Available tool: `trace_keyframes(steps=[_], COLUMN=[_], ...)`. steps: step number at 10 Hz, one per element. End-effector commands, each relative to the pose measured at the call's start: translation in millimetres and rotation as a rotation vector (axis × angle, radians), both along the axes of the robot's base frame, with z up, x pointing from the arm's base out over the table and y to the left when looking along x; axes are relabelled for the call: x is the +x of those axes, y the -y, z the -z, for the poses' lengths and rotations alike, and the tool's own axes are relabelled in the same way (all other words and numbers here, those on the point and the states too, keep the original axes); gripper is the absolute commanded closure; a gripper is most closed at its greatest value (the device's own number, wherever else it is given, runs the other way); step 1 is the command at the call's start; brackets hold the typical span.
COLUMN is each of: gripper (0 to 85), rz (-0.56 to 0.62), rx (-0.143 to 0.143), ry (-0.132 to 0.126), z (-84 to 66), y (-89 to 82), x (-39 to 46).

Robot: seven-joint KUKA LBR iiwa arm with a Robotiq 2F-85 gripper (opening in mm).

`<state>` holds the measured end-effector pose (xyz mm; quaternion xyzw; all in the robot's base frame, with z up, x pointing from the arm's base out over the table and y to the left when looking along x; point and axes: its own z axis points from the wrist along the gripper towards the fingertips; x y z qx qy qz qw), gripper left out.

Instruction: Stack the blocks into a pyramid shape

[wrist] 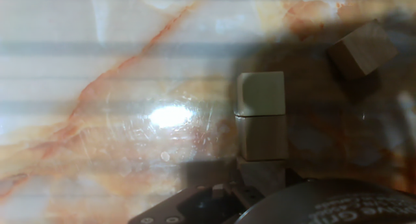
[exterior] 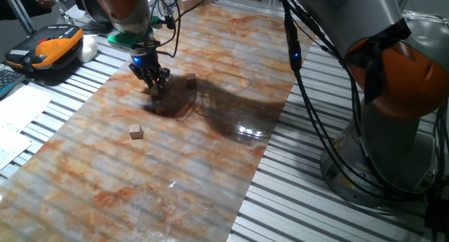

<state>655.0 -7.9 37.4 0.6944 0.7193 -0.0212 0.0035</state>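
Hand (exterior: 157, 86): ours, low over the marbled worktop (exterior: 210, 158), fingertips down among the blocks at the far left of the sheet. The fingers are part shut, but whether they hold anything we cannot tell; the fixed view is too small and the hand view shows only the dark housing at the bottom edge.

Blocks, row (wrist: 260, 113): in the hand view we count two cubes edge to edge in a line, a third partly hidden under the hand. This reads to us as the pyramid's base begun.

Block, turned (wrist: 361, 50): lies apart from the row, skewed, in shadow.

Block, stray (exterior: 136, 132): alone on open worktop, well apart from the hand, nearer the camera.

Block, far (exterior: 190, 79): just beside the hand; possibly the turned one.

Handling, our judgement: plain wood, light, rigid, not fragile, faces smooth enough to slide on the glossy sheet. We would grip across two opposite flat faces, square on, near mid-height. A nudge could easily shift the row.
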Motion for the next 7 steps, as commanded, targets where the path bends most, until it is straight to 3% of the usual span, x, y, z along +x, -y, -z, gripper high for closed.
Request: trace_keyframes(steps=[1,2,6,7], gripper=[85.0,68.0,68.0,51.0], rz=[0.000,0.000,0.000,0.000], rx=[0.000,0.000,-0.001,0.000], ry=[0.000,0.000,-0.001,0.000], z=[0.0,-0.1,0.3,0.5], y=[0.0,0.1,-0.1,-0.2], x=[0.0,0.0,0.0,0.0])
